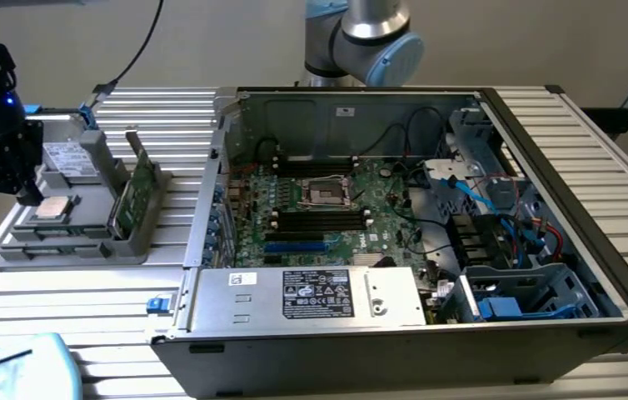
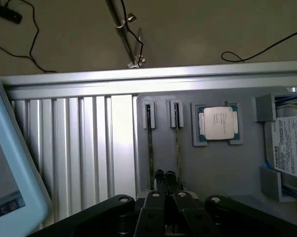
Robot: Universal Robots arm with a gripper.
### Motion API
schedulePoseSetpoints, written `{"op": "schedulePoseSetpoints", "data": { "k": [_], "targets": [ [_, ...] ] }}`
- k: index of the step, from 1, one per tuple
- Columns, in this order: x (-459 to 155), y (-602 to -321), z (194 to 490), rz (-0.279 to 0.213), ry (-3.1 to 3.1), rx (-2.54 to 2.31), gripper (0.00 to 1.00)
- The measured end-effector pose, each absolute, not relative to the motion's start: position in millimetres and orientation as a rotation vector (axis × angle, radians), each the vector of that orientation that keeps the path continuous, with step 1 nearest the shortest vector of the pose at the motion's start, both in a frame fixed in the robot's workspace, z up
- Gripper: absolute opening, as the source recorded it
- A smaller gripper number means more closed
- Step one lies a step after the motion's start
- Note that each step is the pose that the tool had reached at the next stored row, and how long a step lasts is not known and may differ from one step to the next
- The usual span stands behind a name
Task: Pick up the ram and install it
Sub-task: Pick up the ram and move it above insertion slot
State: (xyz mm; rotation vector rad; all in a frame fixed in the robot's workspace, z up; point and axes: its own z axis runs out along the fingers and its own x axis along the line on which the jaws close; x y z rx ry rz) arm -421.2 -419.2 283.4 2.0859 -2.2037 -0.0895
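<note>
Two ram sticks stand on edge in the slots of a grey holder tray (image 1: 125, 246), one (image 2: 149, 148) beside the other (image 2: 178, 143). They look thin, long and dark. My gripper (image 2: 165, 176) hangs above the tray with its fingertips roughly between the two sticks, shut, and nothing shows between its fingers. In the exterior view the gripper (image 1: 27, 196) is at the far left, over the tray. The open computer case (image 1: 580, 208) lies to the exterior view's right, with black memory slots (image 1: 316, 218) on its motherboard.
A square silver processor chip (image 2: 218, 123) and a hard drive (image 2: 289, 153) sit in the same tray. A green card (image 1: 131, 196) stands upright at the tray's case side. A light blue tablet (image 2: 5, 173) lies near the table edge. Cables cross the case's interior.
</note>
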Motion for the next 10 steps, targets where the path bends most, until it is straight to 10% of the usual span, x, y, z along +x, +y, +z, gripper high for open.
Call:
{"op": "schedulePoseSetpoints", "data": {
  "k": [10],
  "targets": [
    [-422.4, -419.3, 279.9, -0.088, -2.199, 2.092, 0.37]
  ]
}}
